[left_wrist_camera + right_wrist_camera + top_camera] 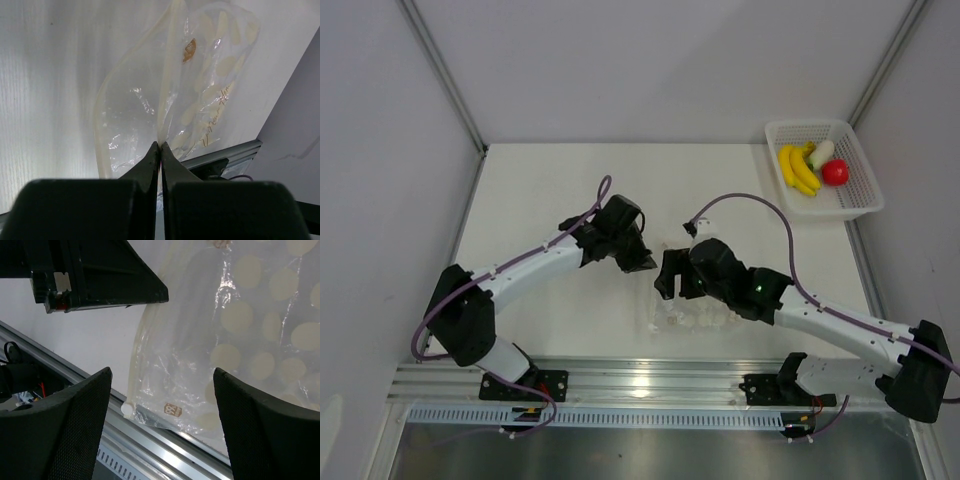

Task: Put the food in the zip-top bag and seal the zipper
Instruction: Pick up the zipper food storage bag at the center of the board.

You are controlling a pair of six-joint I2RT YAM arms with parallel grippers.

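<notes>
- The left hand (160, 146) is pressed shut, pinching an edge of the zip-top bag (200, 90) at mid-frame.
- The right hand (162, 375) gapes wide over the bag, holding nothing.
- The food (810, 168) sits in the basket (868, 190), upper right, well apart; the right arm is nearer.
</notes>
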